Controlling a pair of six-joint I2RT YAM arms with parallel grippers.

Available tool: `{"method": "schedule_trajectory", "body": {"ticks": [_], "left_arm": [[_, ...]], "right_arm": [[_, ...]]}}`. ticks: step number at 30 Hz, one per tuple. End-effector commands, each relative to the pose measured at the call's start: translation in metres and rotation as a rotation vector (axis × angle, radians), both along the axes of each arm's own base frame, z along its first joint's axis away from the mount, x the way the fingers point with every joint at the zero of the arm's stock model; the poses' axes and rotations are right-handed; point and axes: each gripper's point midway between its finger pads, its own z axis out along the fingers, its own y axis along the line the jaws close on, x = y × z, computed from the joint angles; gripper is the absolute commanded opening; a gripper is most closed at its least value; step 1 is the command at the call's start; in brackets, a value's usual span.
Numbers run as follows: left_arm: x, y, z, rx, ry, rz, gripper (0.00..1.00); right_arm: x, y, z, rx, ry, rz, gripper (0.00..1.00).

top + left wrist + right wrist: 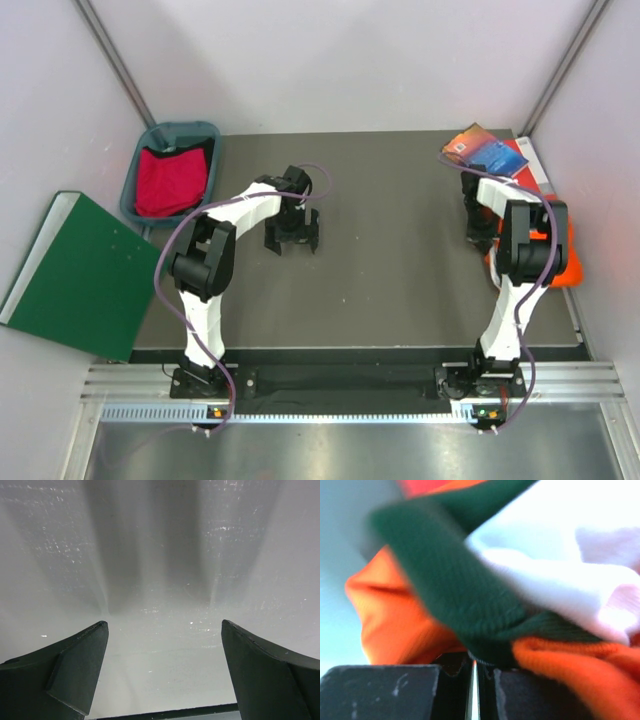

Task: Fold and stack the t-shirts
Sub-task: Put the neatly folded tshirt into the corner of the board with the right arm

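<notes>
Work surface first: the dark mat (390,285). Heaped at the mat's right edge, partly off it: the orange t-shirt (572,262), tangled in the wrist view with the dark green t-shirt (445,580) and the white t-shirt (560,575). Just beyond the mat's far-left corner, a crimson t-shirt (168,180) lying in the blue bin (205,130). Looks like pulling one shirt out of the heap, with no folding begun. Best to pinch a single layer near a hem, lift slowly, drag toward the mat's centre to shed the rest, and check for just one colour on the way up. Right arm (520,250) folded tight over the mat's right edge, wrist tipped down into the heap. Left arm (215,250) stretched over the mat's left-centre. Left gripper (292,238) hanging above the mat, spread wide, holding nothing. Right gripper (472,667) pressed together, nosed against green and orange cloth; cannot tell whether any fold is caught.
</notes>
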Motion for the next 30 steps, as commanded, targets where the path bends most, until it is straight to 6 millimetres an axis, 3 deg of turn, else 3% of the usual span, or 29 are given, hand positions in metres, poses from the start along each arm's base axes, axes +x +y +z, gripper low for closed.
{"method": "schedule_trajectory", "body": {"ticks": [1,5,10,13,14,16,17,22,26,30], "left_arm": [[-0.002,0.004,0.016,-0.007,-0.031,0.008,0.99],[-0.001,0.003,0.017,-0.009,-0.034,0.01,0.99],[0.001,0.003,0.018,-0.007,-0.04,0.007,0.99],[0.002,0.003,0.019,-0.01,-0.045,0.01,0.99],[0.002,0.002,0.02,-0.013,-0.047,0.009,0.99],[0.003,0.002,0.022,-0.017,-0.054,0.004,0.99],[0.004,0.001,0.024,-0.021,-0.061,0.0,0.99],[0.01,0.001,0.034,-0.029,-0.103,-0.02,0.99],[0.015,0.004,0.04,-0.014,-0.12,-0.02,0.99],[0.018,0.012,0.042,0.022,-0.131,-0.009,0.99]], "right_arm": [[0.009,-0.049,0.003,-0.082,-0.089,-0.101,0.0],[0.015,-0.046,0.006,-0.04,-0.112,-0.092,0.0],[0.033,-0.015,0.036,-0.012,-0.191,-0.012,0.0],[0.05,0.033,0.066,0.01,-0.272,0.136,0.07],[0.056,0.059,0.079,0.017,-0.309,0.212,0.23],[0.064,0.087,0.093,0.044,-0.352,0.297,0.46],[0.068,0.112,0.099,0.071,-0.379,0.357,0.66],[0.087,0.194,0.124,0.268,-0.487,0.52,0.99],[0.088,0.256,0.126,0.429,-0.504,0.645,1.0],[0.082,0.296,0.117,0.514,-0.475,0.726,1.0]]}}
